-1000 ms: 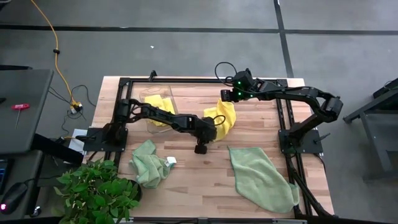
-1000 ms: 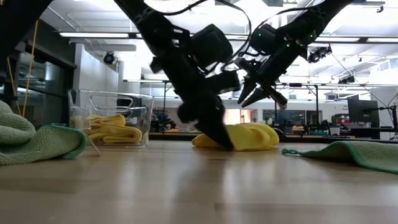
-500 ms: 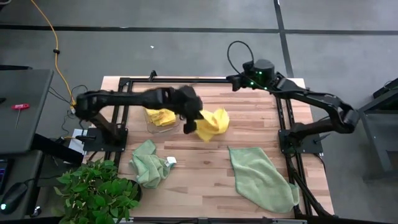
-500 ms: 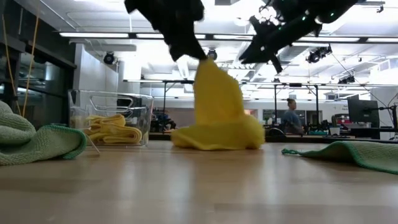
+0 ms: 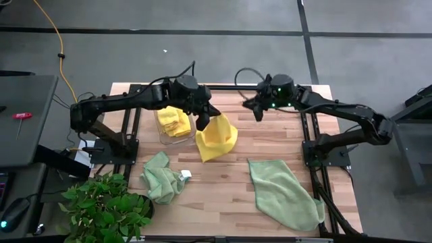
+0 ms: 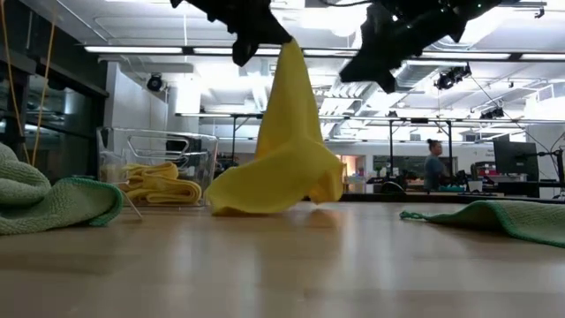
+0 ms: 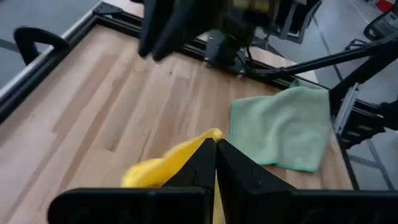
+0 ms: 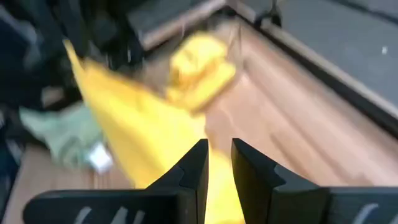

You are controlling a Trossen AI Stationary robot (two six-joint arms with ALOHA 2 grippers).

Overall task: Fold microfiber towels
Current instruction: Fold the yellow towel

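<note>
Wooden desk (image 5: 223, 182) from above: left tool (image 5: 205, 120), closed, pinches a yellow towel (image 5: 216, 138) by one corner beside the clear bin (image 5: 173, 121) holding folded yellow ones; right tool (image 5: 255, 108) hovers empty, slightly parted. Green towels (image 5: 283, 192) lie near. Low view: the yellow cloth hangs cone-like, hem brushing wood; a bright workshop and a person (image 6: 436, 163) behind.

Around the hanging yellow towel (image 5: 216, 137), bare worktop (image 5: 270, 138) lies open toward the right arm; the clear bin (image 5: 172, 121) blocks its left, green towels (image 5: 283, 192) its front.
</note>
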